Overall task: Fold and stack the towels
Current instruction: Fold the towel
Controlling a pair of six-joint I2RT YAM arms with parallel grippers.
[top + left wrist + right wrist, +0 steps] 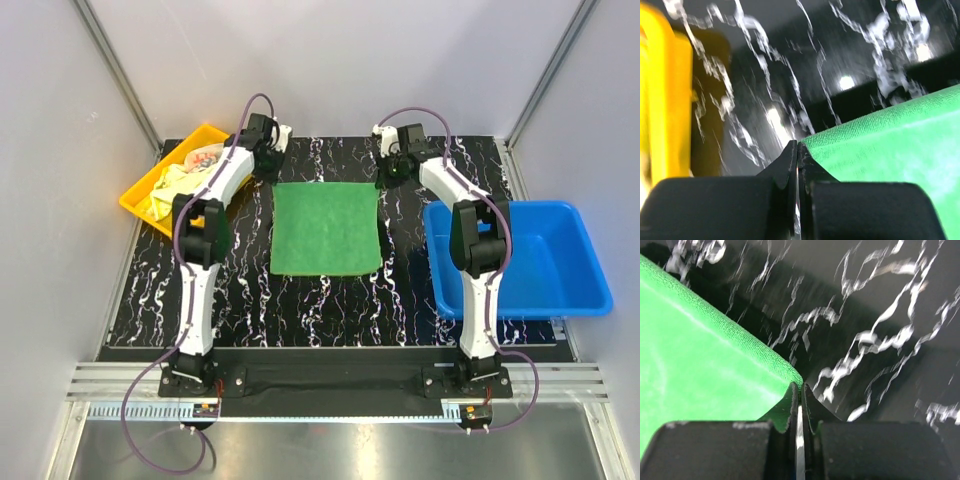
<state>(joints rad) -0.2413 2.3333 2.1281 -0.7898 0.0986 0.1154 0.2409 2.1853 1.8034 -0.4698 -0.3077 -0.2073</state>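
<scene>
The green towel [326, 228] is held spread over the middle of the black marbled table, its far edge lifted. My left gripper [271, 168] sits at its far left corner. In the left wrist view the jaws [797, 146] are pressed together at the corner of the green towel [890, 145]. My right gripper [389, 174] sits at the far right corner, its jaws [800, 386] shut with the tip of the green towel [700, 355] pinched between them. A shadow shows under the far edge. The yellow towel [168, 186] and the white printed towel [205, 157] lie crumpled in the yellow tray.
The yellow tray [140, 204] stands at the table's far left corner, close to the left arm. A blue bin [545, 290] stands at the right edge beside the right arm. Grey walls close in the sides and back.
</scene>
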